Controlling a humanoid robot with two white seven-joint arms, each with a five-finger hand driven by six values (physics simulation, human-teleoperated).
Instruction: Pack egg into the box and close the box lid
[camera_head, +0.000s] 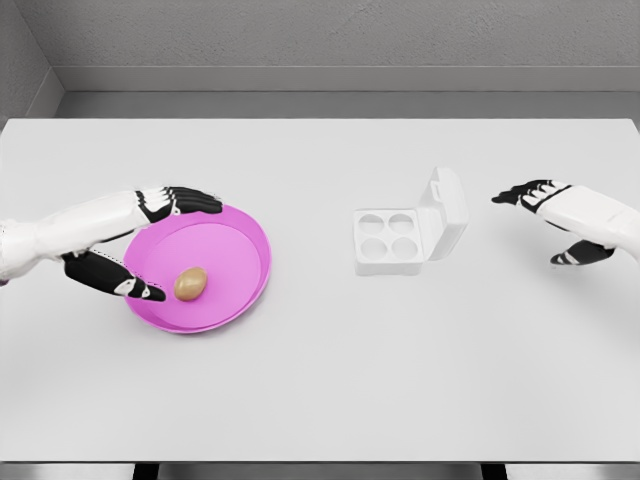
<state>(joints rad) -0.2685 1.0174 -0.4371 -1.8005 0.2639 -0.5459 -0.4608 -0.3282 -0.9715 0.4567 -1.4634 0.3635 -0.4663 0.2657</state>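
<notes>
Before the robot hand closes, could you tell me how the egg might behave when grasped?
The egg lies on its side in the pink plate, so it probably rolls if nudged. Its smooth, rounded shell looks slippery and likely fragile, so the left robot hand should squeeze gently.

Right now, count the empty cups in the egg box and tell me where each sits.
4, all empty, in a two-by-two grid in the open egg box: far left, far right, near left, near right. The only egg lies in the pink plate.

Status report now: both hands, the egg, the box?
Left hand open over pink round plate, thumb near brown egg, no grasp. Right hand open, beside white four-cup egg box, lid up, cups empty. Path clear.
</notes>
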